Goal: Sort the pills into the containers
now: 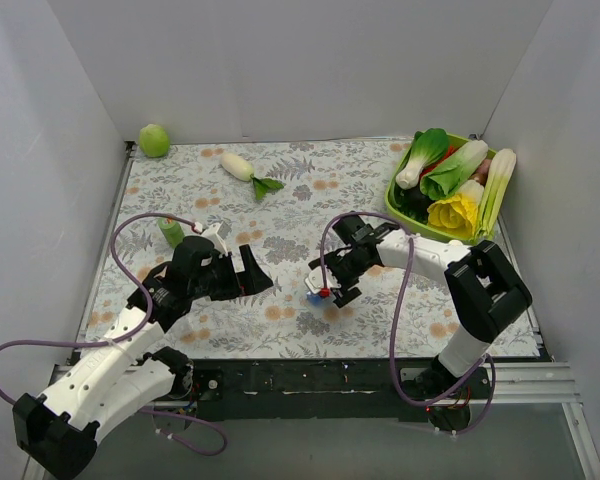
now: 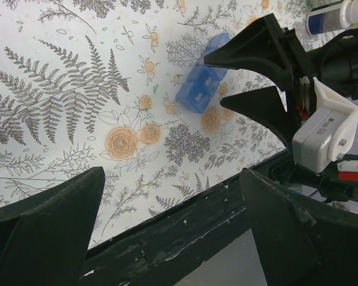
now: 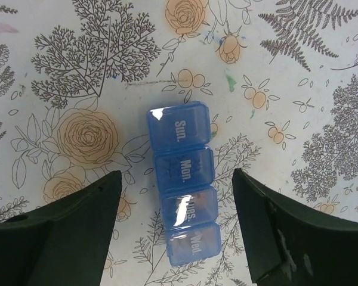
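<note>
The containers are a blue strip of four joined compartments marked Sun., Mon., Tues. and Wed., lying flat on the floral cloth with lids shut. The strip also shows in the top view and the left wrist view. My right gripper is open, just above the strip, one finger on each side and not touching it. It shows in the top view too. My left gripper is open and empty, a little left of the strip. No loose pills show.
A green bottle stands by the left arm. A white-and-blue bottle shows at the left wrist view's top edge. A green bin of vegetables sits back right, a white radish and a green fruit at the back. The black front rail lies in front of the left gripper.
</note>
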### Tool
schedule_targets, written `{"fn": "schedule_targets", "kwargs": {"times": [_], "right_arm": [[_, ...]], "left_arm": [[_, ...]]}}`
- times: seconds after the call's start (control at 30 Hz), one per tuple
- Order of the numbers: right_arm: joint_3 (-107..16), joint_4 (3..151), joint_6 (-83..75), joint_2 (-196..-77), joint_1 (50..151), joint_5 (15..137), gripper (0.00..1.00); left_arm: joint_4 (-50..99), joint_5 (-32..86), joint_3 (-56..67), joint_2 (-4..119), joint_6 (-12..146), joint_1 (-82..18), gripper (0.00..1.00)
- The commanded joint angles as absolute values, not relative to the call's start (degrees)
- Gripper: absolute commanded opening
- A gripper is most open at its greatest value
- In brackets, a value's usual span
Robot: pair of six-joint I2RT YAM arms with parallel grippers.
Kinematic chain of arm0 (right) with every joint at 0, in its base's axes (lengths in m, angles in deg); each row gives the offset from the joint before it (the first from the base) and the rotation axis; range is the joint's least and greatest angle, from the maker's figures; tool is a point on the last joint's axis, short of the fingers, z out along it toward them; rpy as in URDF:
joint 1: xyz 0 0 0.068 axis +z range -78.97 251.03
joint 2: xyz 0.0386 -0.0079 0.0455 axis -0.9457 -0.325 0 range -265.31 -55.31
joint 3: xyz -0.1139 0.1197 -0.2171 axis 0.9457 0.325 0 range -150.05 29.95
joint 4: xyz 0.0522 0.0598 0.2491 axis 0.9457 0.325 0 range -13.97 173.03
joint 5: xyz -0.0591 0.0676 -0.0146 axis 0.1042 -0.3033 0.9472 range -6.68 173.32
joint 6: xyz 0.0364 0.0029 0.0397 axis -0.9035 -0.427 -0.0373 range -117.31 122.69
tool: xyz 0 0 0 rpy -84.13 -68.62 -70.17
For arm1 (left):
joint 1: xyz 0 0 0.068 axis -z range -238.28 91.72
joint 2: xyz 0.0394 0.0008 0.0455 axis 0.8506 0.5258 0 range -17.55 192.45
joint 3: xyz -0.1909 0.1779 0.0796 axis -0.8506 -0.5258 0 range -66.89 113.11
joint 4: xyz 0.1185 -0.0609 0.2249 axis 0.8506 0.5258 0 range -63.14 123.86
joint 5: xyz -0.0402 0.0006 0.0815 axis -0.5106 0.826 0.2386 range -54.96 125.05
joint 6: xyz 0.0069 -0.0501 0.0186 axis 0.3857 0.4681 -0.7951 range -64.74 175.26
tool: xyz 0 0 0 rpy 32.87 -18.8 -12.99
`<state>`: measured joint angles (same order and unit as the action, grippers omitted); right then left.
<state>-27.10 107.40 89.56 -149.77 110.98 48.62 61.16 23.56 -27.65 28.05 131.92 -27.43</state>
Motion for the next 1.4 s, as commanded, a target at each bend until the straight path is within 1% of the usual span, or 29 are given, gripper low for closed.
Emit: {"fn": "schedule_targets", "kwargs": {"times": [0.0,0.13,0.3,0.4,0.5,0.57,0.6,0.63,0.7,0.73,0.8,0.83,0.93,0.97,1.0,1.1,1.23,1.37], "right_arm": [[-30.3,107.2,89.7,-151.8,111.6,49.8,0.8],[-31.0,107.2,89.2,-153.3,111.8,50.3,0.72],[-30.9,107.4,89.5,-153.7,112.3,50.4,0.66],[-31.4,107.8,89.2,-154.2,112.4,50.1,0.61],[-31.6,107.9,88.7,-154.6,112.8,50.1,0.56],[-32.0,108.2,88.0,-155.0,112.8,50.4,0.47],[-32.3,108.4,87.7,-155.1,112.9,50.4,0.44],[-32.6,108.6,86.4,-155.1,112.9,50.4,0.38],[-32.4,108.7,85.0,-154.4,112.8,50.7,0.34],[-32.3,108.5,83.9,-153.9,112.8,50.6,0.31],[-30.7,107.3,81.7,-151.8,112.7,50.4,0.29],[-30.0,106.7,80.5,-151.1,112.7,50.4,0.27],[-26.3,102.0,74.3,-147.1,112.8,50.8,0.26],[-23.3,100.0,71.1,-144.6,112.8,51.8,0.26],[-22.1,96.5,69.9,-143.6,113.0,52.1,0.25],[-18.2,92.0,65.8,-140.7,113.4,54.2,0.25],[-14.0,86.5,62.1,-138.0,114.2,56.6,0.25],[-11.2,82.2,59.9,-137.3,115.8,59.6,0.25]], "left_arm": [[61.4,24.4,-28.4,27.2,132.8,-27.7,0.98],[61.0,24.3,-28.8,27.2,133.3,-27.7,0.98],[60.4,23.9,-29.8,27.2,133.8,-27.6,0.98],[60.1,23.4,-30.5,27.0,134.6,-27.7,0.98],[58.5,22.7,-31.8,26.8,135.5,-27.6,0.98],[57.4,21.8,-33.2,26.7,135.9,-27.6,0.98],[56.0,21.3,-33.8,26.6,136.5,-27.6,0.98],[54.9,20.8,-34.5,26.6,136.6,-27.6,0.98],[52.2,18.3,-36.7,26.7,136.6,-27.6,0.98],[49.0,17.6,-37.6,26.7,137.4,-27.7,0.98],[44.5,14.4,-41.4,27.4,138.5,-27.7,0.97],[39.6,13.3,-42.8,28.1,140.6,-27.6,0.97],[29.3,10.4,-46.9,32.2,143.8,-27.6,0.96],[27.2,9.9,-47.9,33.3,146.5,-27.6,0.96],[20.7,9.3,-49.6,35.9,147.8,-27.6,0.96],[12.5,8.8,-51.1,41.7,150.7,-27.5,0.96],[6.4,7.5,-50.4,49.9,152.3,-27.3,0.96],[1.1,5.0,-48.3,57.9,154.1,-26.2,0.92]]}}
